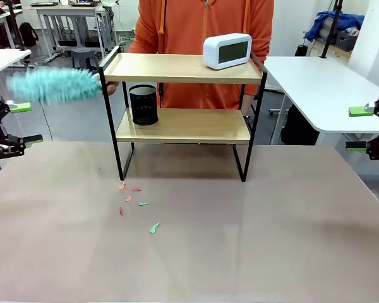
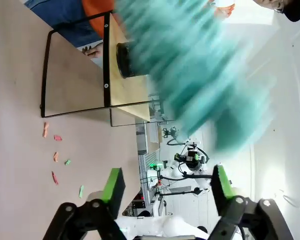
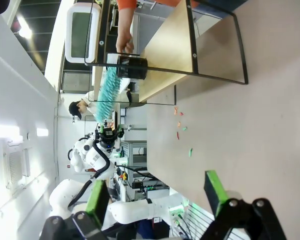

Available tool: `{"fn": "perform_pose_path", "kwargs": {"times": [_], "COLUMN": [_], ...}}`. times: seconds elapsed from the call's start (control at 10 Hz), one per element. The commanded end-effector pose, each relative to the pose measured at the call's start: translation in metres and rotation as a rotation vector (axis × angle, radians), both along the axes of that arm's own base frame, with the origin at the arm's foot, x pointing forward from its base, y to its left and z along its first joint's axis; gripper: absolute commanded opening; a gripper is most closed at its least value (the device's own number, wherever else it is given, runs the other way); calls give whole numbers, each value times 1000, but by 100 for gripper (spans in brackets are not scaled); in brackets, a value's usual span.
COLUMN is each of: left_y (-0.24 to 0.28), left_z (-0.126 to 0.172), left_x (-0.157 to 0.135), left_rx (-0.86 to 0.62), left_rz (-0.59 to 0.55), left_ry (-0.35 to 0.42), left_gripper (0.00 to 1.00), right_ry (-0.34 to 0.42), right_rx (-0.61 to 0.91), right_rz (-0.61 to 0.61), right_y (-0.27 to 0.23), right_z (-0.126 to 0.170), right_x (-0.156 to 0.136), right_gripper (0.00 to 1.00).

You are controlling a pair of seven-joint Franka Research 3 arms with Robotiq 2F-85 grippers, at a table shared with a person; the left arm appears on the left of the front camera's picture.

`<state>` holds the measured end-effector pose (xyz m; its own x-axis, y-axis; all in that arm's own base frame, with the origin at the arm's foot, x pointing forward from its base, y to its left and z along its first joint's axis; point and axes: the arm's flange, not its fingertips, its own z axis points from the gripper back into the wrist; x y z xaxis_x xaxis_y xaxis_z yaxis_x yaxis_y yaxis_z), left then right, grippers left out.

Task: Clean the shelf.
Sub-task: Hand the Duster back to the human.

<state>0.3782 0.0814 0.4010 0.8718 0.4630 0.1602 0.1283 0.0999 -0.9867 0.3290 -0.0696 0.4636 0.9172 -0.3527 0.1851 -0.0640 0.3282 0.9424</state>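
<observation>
**While the duster blurs, both grippers wait wide apart**

Front view: the shelf stands mid-table, a clock on top, a black cup below, a teal duster at its left end, scraps in front.

Left wrist view: the left gripper gapes, holding nothing.

Right wrist view: the right gripper likewise spread and bare.

Table with shelf (paper scraps in front)
</observation>
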Motion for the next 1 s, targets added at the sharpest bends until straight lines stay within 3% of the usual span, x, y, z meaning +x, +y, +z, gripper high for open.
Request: {"fn": "perform_pose_path", "kwargs": {"times": [0.0, 0.5, 0.6, 0.9], "left_y": [5, -35, -11, -11], "left_z": [2, -1, 5, 5], "left_x": [-12, -26, -14, -14], "left_rx": [-6, -113, -62, -62], "left_rz": [-20, -274, -154, -154], "left_ry": [-4, -10, -21, -21], "left_gripper": [100, 100, 100, 100], "right_ry": [-4, -4, -4, -4], "right_rx": [-1, -1, -1, -1], "right_rz": [9, 9, 9, 9], "right_y": [0, 0, 0, 0], "right_z": [-1, -1, -1, -1], "right_x": [-3, -3, -3, -3], "right_gripper": [100, 100, 100, 100]}}
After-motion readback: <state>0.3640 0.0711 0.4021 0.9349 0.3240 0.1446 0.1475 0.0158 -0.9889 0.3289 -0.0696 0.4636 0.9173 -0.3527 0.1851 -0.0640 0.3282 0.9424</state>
